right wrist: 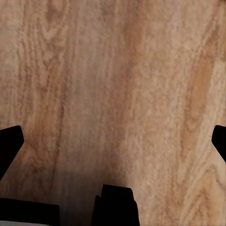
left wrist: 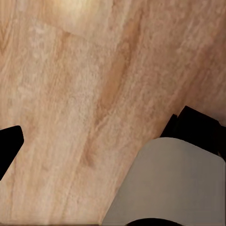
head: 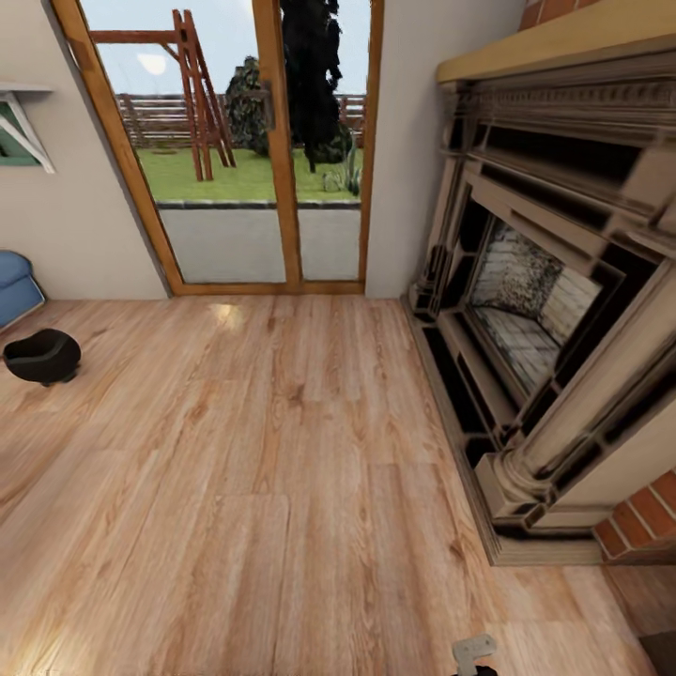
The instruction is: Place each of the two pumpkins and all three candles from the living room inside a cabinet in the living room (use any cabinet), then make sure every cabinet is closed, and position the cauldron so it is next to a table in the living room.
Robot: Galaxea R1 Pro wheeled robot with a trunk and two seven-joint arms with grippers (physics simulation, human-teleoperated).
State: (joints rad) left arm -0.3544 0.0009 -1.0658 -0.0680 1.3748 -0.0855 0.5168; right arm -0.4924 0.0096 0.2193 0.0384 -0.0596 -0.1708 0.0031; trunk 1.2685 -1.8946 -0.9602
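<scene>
While the robot faces a stretch of bare wooden floor (head: 282, 469), nothing of the task looks to be in hand. Both arms hang low with their cameras aimed at the boards. The right gripper (right wrist: 113, 136) shows a dark fingertip at each edge of its wrist view, set wide apart with only floor between them, so it stands open and empty. The left gripper (left wrist: 113, 141) shows one dark fingertip (left wrist: 9, 143) at one edge, while the other side is covered by a grey rounded part of the robot's own body (left wrist: 174, 183); I cannot tell whether it is open or closed, though nothing seems to be held in it.

The cauldron (head: 42, 357) sits on the floor well ahead of both grippers and far off to the left-arm side, just beside a blue cushioned seat (head: 14, 282). No table stands next to it, so I judge that this step is not yet done. Straight ahead of the grippers are glass patio doors (head: 253, 141) with a garden beyond, and a large carved fireplace (head: 545, 310) rises on the right-arm side.

From here I cannot judge how many pumpkins or candles are already stowed, nor whether the cabinets are shut. The cauldron at least remains to be moved.
</scene>
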